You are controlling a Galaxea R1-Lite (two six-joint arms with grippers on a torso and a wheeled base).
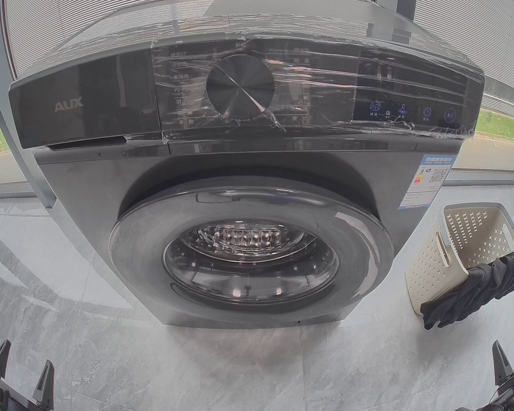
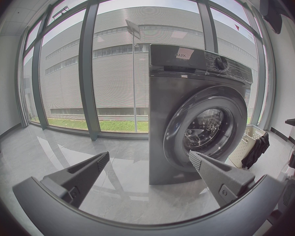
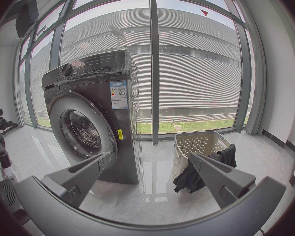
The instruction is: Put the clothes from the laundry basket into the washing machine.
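Both gaping empty, left gripper and right gripper sit well short of the clothes.

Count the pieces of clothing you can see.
1. A black garment hangs over the rim of the laundry basket, right of the washing machine. It may be several bunched pieces; more could lie inside.

There was one washing machine, with one round door and one dial. There was one laundry basket and one dark bundle of clothes, its pieces uncountable. There were two grippers: the left gripper and the right gripper.
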